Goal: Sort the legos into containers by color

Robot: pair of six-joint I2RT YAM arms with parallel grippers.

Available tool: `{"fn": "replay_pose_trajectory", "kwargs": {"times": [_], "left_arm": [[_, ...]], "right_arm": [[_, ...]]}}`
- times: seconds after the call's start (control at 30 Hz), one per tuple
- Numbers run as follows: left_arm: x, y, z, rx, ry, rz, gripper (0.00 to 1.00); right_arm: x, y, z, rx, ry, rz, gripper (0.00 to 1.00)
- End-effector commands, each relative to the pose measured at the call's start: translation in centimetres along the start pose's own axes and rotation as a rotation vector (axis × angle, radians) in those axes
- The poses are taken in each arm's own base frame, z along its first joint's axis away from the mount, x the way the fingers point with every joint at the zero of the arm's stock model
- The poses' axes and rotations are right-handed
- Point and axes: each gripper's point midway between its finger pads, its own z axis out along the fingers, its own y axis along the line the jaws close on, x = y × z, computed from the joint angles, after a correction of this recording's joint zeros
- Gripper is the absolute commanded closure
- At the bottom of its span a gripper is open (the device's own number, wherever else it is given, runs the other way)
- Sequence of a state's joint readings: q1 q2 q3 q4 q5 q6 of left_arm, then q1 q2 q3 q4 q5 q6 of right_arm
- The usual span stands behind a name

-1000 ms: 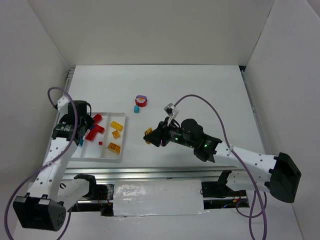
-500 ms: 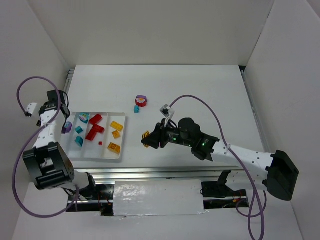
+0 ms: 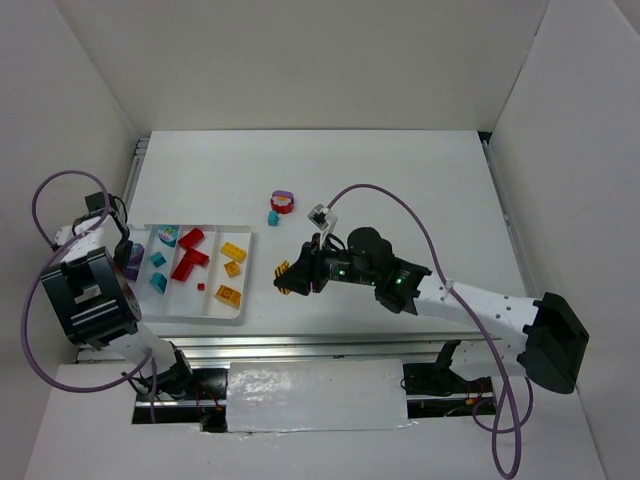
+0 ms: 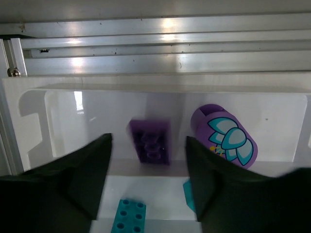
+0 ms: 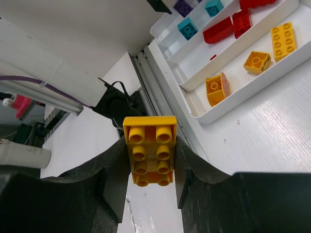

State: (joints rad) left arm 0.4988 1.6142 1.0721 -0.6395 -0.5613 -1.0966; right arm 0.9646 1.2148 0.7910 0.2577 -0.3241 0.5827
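High fixed overview, one close downward wrist view, one slanted sideways wrist view — all three sharing the white tray [image 3: 185, 303]

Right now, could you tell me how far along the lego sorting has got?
Mostly done: the tray holds purple, teal, red and yellow bricks in separate compartments. In hand: the right gripper carries a yellow brick beside the tray, and the left gripper hangs open over a purple brick in the end compartment. Left: a red and purple rounded piece and a small teal brick outside the tray.
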Motion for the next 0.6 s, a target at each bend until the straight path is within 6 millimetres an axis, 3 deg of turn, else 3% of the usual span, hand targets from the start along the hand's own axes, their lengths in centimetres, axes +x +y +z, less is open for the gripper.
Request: {"fn": "replay_pose_trajectory", "kwargs": {"times": [0.0, 0.03, 0.07, 0.23, 0.3, 0.37, 0.4, 0.47, 0.5, 0.57], "left_arm": [[-0.4, -0.5, -0.7, 0.045, -0.006, -0.05, 0.26], [-0.4, -0.4, -0.9, 0.043, -0.001, -0.046, 0.18], [-0.4, -0.5, -1.0, 0.049, 0.002, -0.045, 0.02], [-1.1, -0.6, -2.0, 0.071, -0.008, -0.049, 0.0], [-1.6, -1.2, -3.4, 0.137, -0.01, -0.042, 0.0], [-2.7, -2.4, -6.5, 0.282, -0.05, -0.026, 0.01], [-2.4, -3.4, -8.2, 0.384, -0.041, 0.0, 0.0], [-2.7, -4.4, -13.1, 0.572, -0.096, 0.076, 0.01], [-2.2, -5.3, -15.5, 0.692, -0.085, 0.117, 0.0], [-1.6, -4.8, -19.4, 0.848, -0.114, 0.224, 0.01]], "right_arm": [[-1.3, 2.0, 0.1, -0.059, -0.02, -0.031, 1.0], [-1.3, 1.9, 0.2, -0.057, -0.02, -0.028, 1.0], [-1.3, 1.8, 0.2, -0.055, -0.02, -0.027, 1.0], [-1.0, 1.1, 0.6, -0.028, -0.009, -0.028, 1.0], [-1.0, 0.2, 1.2, 0.014, -0.001, -0.018, 0.99], [-0.5, -1.6, 2.1, 0.105, 0.035, -0.002, 0.99], [-0.7, -2.3, 3.5, 0.139, 0.055, 0.002, 0.99], [0.4, -4.5, 4.8, 0.269, 0.104, 0.009, 1.0], [0.1, -5.7, 6.8, 0.326, 0.122, 0.018, 1.0], [0.9, -8.3, 9.5, 0.442, 0.187, 0.031, 0.99]]}}
